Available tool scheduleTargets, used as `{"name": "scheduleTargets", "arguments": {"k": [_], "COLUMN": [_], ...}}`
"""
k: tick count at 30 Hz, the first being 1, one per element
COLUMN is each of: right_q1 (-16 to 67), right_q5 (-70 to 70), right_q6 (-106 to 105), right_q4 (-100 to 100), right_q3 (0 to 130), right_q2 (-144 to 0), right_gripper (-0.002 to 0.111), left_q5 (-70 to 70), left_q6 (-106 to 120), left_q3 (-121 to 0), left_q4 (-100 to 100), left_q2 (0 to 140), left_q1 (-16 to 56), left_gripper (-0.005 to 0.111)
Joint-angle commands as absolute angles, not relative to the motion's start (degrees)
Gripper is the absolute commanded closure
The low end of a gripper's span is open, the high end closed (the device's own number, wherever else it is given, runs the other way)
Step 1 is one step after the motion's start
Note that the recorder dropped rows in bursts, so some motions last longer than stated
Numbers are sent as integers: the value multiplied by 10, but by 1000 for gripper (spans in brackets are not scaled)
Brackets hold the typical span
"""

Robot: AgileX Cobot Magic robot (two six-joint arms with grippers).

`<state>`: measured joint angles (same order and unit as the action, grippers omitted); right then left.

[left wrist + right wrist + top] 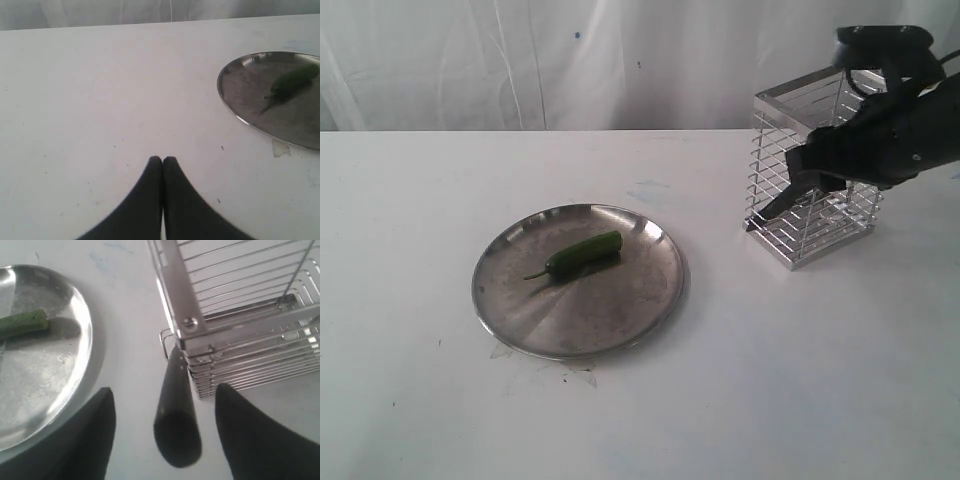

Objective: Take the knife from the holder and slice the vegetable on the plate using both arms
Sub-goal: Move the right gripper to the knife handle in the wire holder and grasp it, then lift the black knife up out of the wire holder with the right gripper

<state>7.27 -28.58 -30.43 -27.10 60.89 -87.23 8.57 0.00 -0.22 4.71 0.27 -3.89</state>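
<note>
The knife (177, 425) sits right between the two fingers of the right gripper (165, 388). The fingers are spread wide apart, one on each side of the black handle, and they do not squeeze it. The gripper holds nothing. Only the handle shows; the blade is hidden. The handle sticks out at a top corner of the holder (820, 235). Its long way runs from that corner out toward the gripper. The fat round end points away from the holder and the thin end touches the corner. In the exterior view the right arm's dark shapes cover the front of the holder, so the knife is hard to pick out there. The vegetable (585, 253) lies flat on the plate (620, 310), well apart from the holder. Its thick end points toward the holder and its thin stem points away from it. The left gripper (162, 161) has its two fingers pressed tight together with nothing in them. It hangs over the bare white table (420, 200), farther from the holder than the plate is.
</note>
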Motion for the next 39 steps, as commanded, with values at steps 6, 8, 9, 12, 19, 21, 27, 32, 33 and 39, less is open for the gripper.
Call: {"name": "scheduleTargets", "arguments": {"k": [6,8,9,12,19,21,27,32,33,39], "right_q1": [81,81,81,81,81,81,81,81,81,81], "right_q5": [-232,-224,-219,-211,-220,-225,-239,-239,-239,-240], "right_q6": [-315,-312,-312,-312,-312,-312,-312,-312,-312,-312], "right_q4": [-274,-274,-274,-274,-274,-274,-272,-272,-272,-262], "right_q3": [613,613,613,613,613,613,613,613,613,613], "right_q2": [-904,-907,-907,-907,-907,-907,-904,-875,-867,-832], "right_gripper": [53,53,54,62,87,92,101,107,108,108], "left_q5": [86,86,86,86,86,86,86,86,86,86], "left_q6": [0,0,0,0,0,0,0,0,0,0], "left_q3": [0,0,0,0,0,0,0,0,0,0], "left_q4": [51,51,51,51,51,51,51,51,51,51], "left_q2": [0,0,0,0,0,0,0,0,0,0], "left_q1": [-39,-39,-39,-39,-39,-39,-39,-39,-39,-39], "left_gripper": [107,107,107,107,107,107,107,107,107,107]}}
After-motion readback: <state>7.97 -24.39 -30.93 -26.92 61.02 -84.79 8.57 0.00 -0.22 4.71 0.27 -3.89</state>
